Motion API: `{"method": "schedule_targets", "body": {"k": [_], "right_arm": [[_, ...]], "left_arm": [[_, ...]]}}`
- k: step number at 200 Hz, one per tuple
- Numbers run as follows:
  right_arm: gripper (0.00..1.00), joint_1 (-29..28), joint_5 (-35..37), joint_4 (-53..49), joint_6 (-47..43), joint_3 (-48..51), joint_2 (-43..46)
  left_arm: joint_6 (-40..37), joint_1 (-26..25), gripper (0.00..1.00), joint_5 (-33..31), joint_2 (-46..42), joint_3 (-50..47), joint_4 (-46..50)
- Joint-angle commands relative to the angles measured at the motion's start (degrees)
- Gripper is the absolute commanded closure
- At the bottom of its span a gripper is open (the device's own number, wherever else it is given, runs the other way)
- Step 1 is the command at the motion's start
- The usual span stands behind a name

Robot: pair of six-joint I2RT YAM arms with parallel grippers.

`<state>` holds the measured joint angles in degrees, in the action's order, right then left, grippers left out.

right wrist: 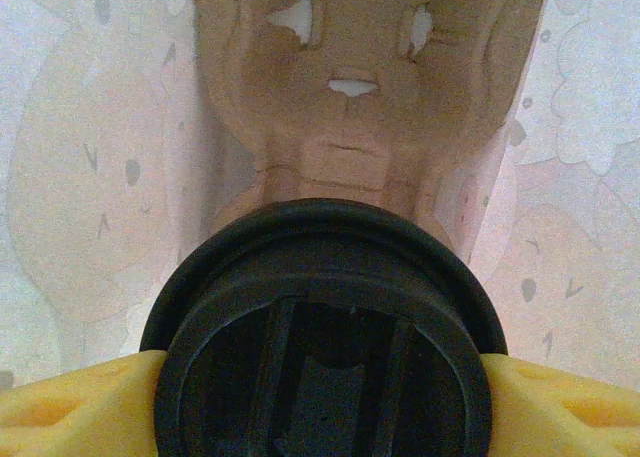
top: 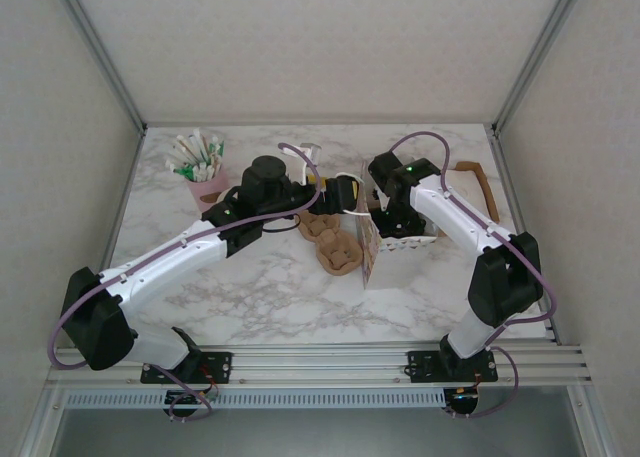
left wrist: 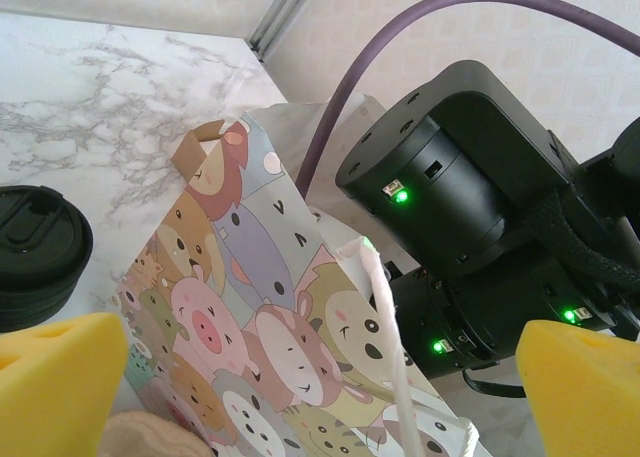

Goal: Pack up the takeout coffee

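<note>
The takeout coffee shows its round black lid (right wrist: 322, 367) from above, and my right gripper (right wrist: 320, 402) is shut on it, a yellow finger (right wrist: 70, 407) pressed to each side. The cup body is hidden under the lid. It hangs inside the cartoon-animal paper bag (left wrist: 260, 317), above a brown cardboard cup carrier (right wrist: 350, 107) at the bag's bottom. From overhead my right gripper (top: 396, 220) reaches down into the bag (top: 372, 249). My left gripper (left wrist: 320, 387) stands open at the bag's left side, by its white handle (left wrist: 385, 317), holding nothing.
A black round lidded thing (left wrist: 35, 252) stands on the marble left of the bag. Another brown carrier (top: 335, 249) lies beside the bag. At the back left is a pink cup of sticks (top: 200, 167), and a brown handle (top: 480, 182) lies at the back right.
</note>
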<state>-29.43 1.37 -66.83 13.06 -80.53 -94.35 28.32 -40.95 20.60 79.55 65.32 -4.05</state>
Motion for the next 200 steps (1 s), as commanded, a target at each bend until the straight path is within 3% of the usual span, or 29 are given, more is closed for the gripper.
{"method": "schedule_targets", "body": {"k": [1, 200], "right_arm": [[0.22, -0.2, -2.1, -1.6, 0.6, 0.9, 0.8], [0.14, -0.5, -2.4, -4.1, 0.9, -1.0, 2.7]], "left_arm": [[0.5, -0.4, 0.01, -0.8, -0.2, -0.2, -1.3], [0.4, -0.4, 0.00, -1.0, 0.1, 0.1, -1.2]]}}
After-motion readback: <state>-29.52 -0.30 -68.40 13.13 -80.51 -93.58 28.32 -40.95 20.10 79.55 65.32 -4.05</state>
